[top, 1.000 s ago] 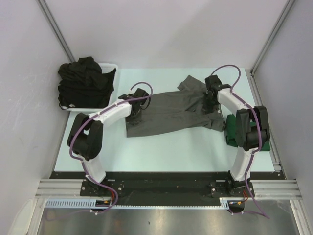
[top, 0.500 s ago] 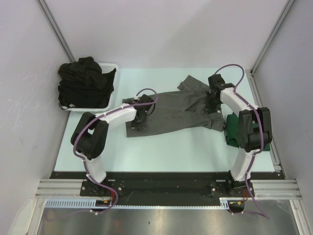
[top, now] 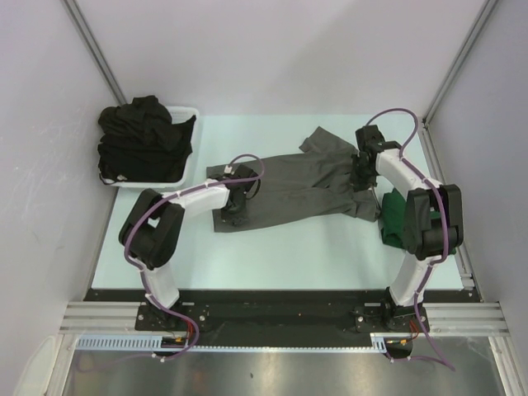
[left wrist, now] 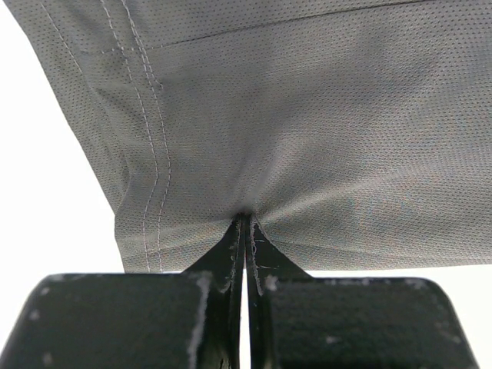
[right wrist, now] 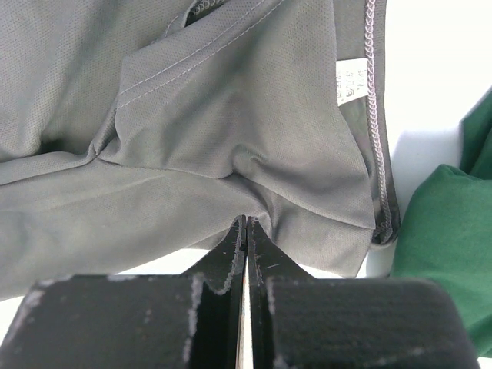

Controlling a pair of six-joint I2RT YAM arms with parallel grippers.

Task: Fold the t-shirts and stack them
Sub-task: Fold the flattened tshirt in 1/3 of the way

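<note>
Where the pale table [top: 289, 256] spreads, we see the charcoal grey t-shirt [top: 297, 186] lying rumpled across its middle, black t-shirts [top: 140, 140] heaped in the white basket [top: 188, 110] far left, and the dark green t-shirt [top: 392, 219] just beside the grey one's right end. Our left gripper [left wrist: 244, 227] presses down on its hem end, and our right gripper [right wrist: 246, 227] hovers empty above fabric near the neck label [right wrist: 350, 83].

Dark green t-shirt [top: 390, 221] lying half hidden behind the right arm [top: 427, 216], charcoal grey t-shirt [left wrist: 307, 115] running off the left wrist view's top edge, neck label [right wrist: 349, 83] showing print too small to read, black t-shirts [top: 140, 136] piling too tangled to count
</note>
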